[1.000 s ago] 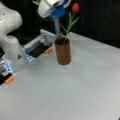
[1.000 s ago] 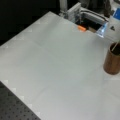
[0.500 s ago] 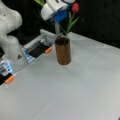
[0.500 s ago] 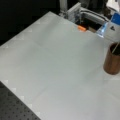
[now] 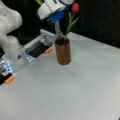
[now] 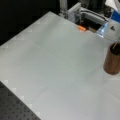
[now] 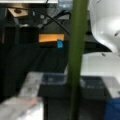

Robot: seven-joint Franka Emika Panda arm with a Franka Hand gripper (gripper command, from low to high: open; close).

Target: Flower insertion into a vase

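While claw (image 5: 58, 27) grip cannot be told, vase (image 5: 63, 51) directly beneath, flower (image 5: 71, 18) stem inside.

I see the vase (image 5: 63, 53) as plain brown, with a warmer coppery sheen in a front view (image 6: 112, 63). The flower (image 5: 75, 7) has a red bloom on a green stem (image 5: 70, 23) with green leaves; in the wrist view the stem (image 7: 77, 60) reads olive green. My gripper (image 5: 56, 11) is white with a blue part and grey fingers (image 5: 57, 28). The tabletop (image 5: 75, 92) is pale grey-white. Orange tabs (image 5: 48, 50) mark the rail, and the arm base (image 5: 11, 37) is white with blue lights.
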